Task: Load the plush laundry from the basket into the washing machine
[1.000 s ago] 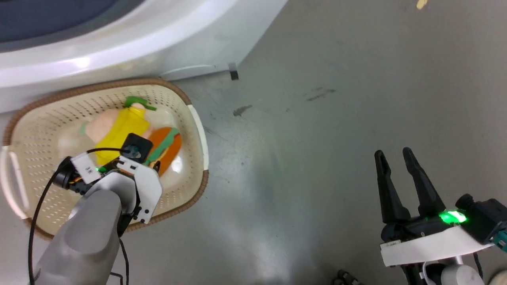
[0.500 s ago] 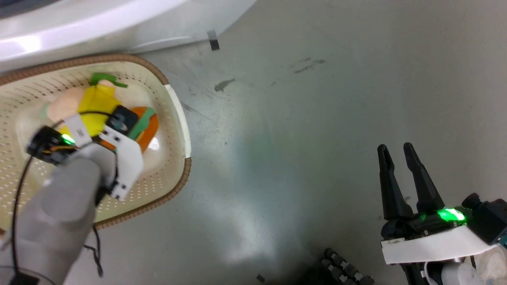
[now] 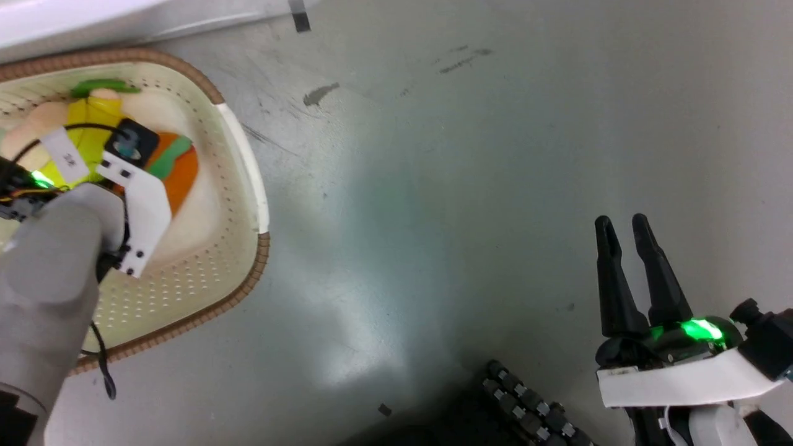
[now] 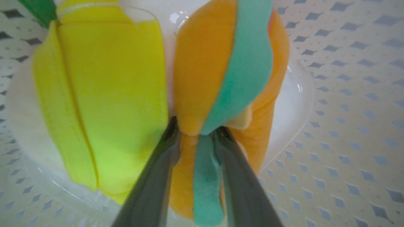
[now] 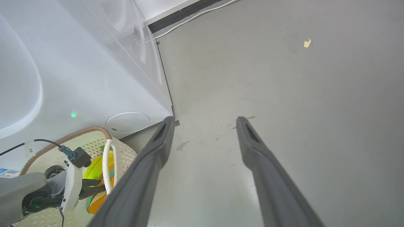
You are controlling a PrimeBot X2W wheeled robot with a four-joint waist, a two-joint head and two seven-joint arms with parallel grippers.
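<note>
Grip state: the left gripper (image 4: 197,126) stood with its two fingers (image 4: 151,183) set either side of a narrow fold of the plush laundry (image 4: 202,63), at the green stripe of the orange toy. The tips pressed into the fabric at the centre of the left wrist view. Whether the pinch was firm enough to carry the toy could not be told.

Location: the toy lay on the bottom of the basket (image 3: 248,279), at the upper left of the head view. A separate yellow toy lay outside the jaws, to the left of the fingers.

Hazard 1: slip. The hold took in a small fold only, and soft fabric could pull free under lift.

Hazard 2: snag. The ungripped part of the orange toy would probably hang low and could catch the brown rim, tipping or dragging the light basket.

Hazard 3: cable. The black wrist cable (image 3: 102,365) hung over the basket edge and could hook it.

Hazard 4: collision. The washing machine (image 5: 79,78) stood just beside the basket, so a steep lift could strike its white front.

The right gripper (image 3: 621,222) hung spread and empty over the floor (image 3: 433,186) at the lower right, well apart and unable to assist.
</note>
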